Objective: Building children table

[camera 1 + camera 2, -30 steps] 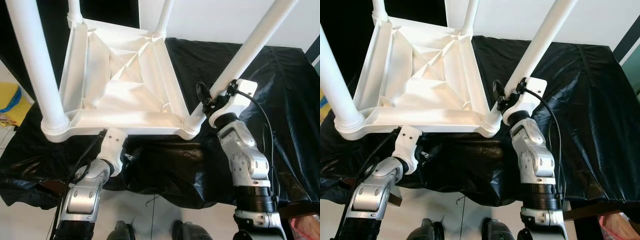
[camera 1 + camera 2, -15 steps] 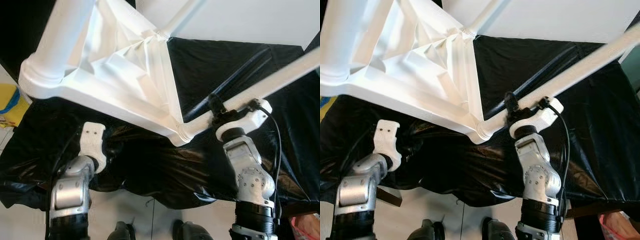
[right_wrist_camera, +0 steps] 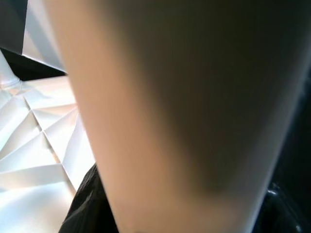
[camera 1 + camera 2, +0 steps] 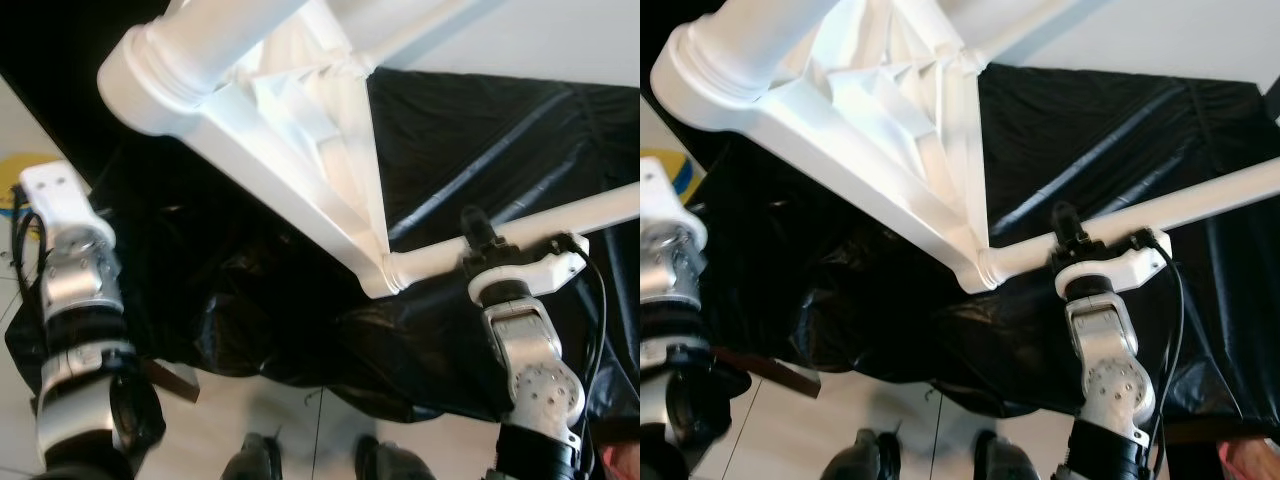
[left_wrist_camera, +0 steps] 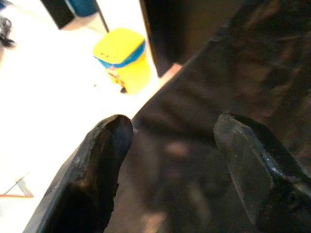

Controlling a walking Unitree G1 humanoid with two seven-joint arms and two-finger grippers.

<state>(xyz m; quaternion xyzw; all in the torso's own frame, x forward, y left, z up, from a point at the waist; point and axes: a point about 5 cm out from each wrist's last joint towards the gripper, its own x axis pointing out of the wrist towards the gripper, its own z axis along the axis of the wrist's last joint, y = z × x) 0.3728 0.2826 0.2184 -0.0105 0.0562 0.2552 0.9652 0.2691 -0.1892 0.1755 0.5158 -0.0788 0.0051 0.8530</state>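
**Robot tips the little white table by one leg**

Black plastic sheet (image 4: 520, 130) covers the big work top, and it hangs down over the near edge to the pale floor. On it sits the white children's table (image 4: 300, 140). It is upside down and tipped up high on the robot's left side, so you can see the ribs under its top. One corner touches the sheet near the middle.

From that low corner a white leg (image 4: 520, 225) sticks out. It lies almost flat and points away to the robot's right. The right gripper (image 4: 1068, 238) is closed around this leg, close to the corner where the leg joins the top. In the right wrist view the leg is a big blurry shape right up against the camera, with the ribbed underside behind it.

The left gripper (image 5: 170, 160) holds nothing. Its two black fingers (image 5: 102, 160) are spread apart, and it is off to the robot's left, well apart from the table. Past the fingers you can see the sheet, the floor and a yellow bin (image 5: 121, 56).

I think the right arm is the one to move the table next, because it is the only one touching it. The long leg works like a handle, so turning it should swing the whole table over.
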